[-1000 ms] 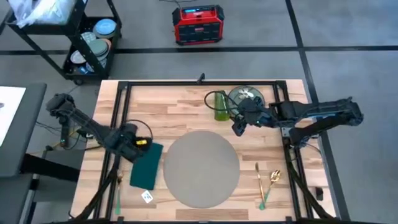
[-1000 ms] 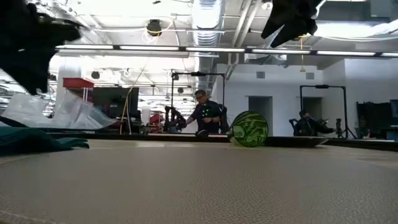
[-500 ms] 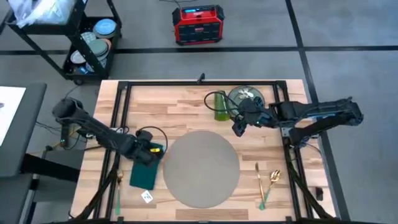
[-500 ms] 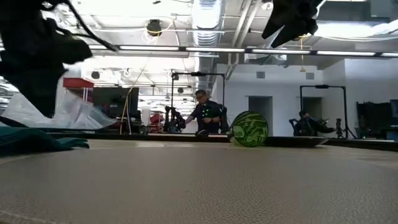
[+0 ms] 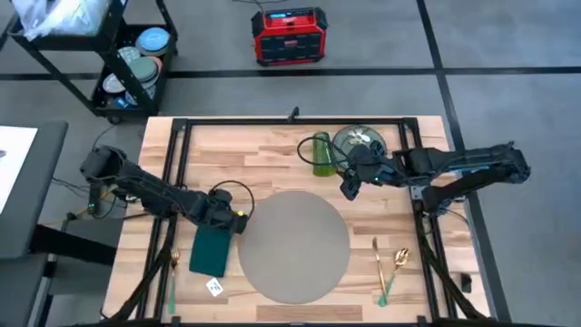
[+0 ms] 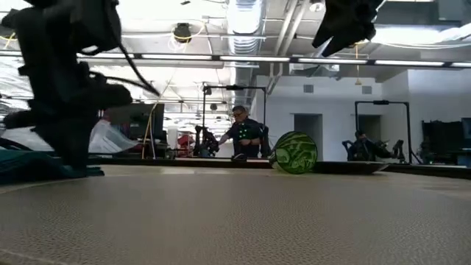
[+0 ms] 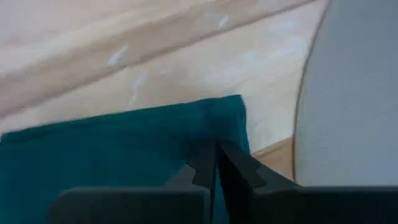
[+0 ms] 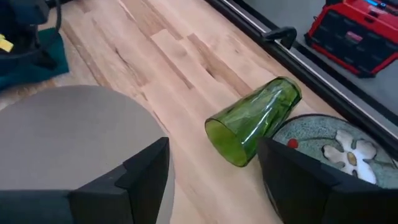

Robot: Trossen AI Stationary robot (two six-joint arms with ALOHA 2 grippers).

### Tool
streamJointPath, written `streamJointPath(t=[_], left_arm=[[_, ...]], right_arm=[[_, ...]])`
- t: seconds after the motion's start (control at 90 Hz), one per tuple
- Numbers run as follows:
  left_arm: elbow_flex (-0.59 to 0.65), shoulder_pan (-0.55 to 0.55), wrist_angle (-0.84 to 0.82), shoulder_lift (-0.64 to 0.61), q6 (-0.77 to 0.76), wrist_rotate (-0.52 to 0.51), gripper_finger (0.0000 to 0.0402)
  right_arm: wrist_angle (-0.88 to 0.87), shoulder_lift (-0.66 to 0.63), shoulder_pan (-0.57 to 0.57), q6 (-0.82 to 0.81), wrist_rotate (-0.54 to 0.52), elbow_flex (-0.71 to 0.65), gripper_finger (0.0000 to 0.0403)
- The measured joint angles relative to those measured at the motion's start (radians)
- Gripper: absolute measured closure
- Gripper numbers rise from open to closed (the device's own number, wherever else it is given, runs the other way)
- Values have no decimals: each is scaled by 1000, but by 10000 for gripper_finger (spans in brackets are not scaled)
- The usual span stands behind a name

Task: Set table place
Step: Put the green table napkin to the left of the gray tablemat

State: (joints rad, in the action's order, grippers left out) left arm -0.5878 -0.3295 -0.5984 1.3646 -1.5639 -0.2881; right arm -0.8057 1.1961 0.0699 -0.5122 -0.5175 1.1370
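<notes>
I see my left gripper [image 7: 216, 163], jaws pressed together, on the napkin [image 7: 112, 149] at the placemat's [image 5: 293, 245] nine o'clock; right gripper [image 8: 211, 180] spread wide.

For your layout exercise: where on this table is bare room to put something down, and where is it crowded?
The grey placemat is bare. Bare table wood lies between the left rail and the tipped green glass. Crowded: glass beside plate by the right gripper; the left gripper on the napkin.
</notes>
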Motion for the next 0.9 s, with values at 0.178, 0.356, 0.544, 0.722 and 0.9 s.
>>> streamJointPath(t=[0.178,0.356,0.544,0.722,0.9], left_arm=[[51,17,70,-3,-23,-4,401],[43,119,86,0,34,-32,401],[43,205,110,1,86,-31,401],[46,219,114,-32,119,-40,401],[17,220,31,-157,87,-58,401]], right_arm=[[-13,0,-1,25,0,0,169],[-14,0,-22,27,1,0,169],[-21,0,-33,26,22,0,169],[-45,0,-32,23,30,0,168],[-57,0,-32,23,50,0,168]])
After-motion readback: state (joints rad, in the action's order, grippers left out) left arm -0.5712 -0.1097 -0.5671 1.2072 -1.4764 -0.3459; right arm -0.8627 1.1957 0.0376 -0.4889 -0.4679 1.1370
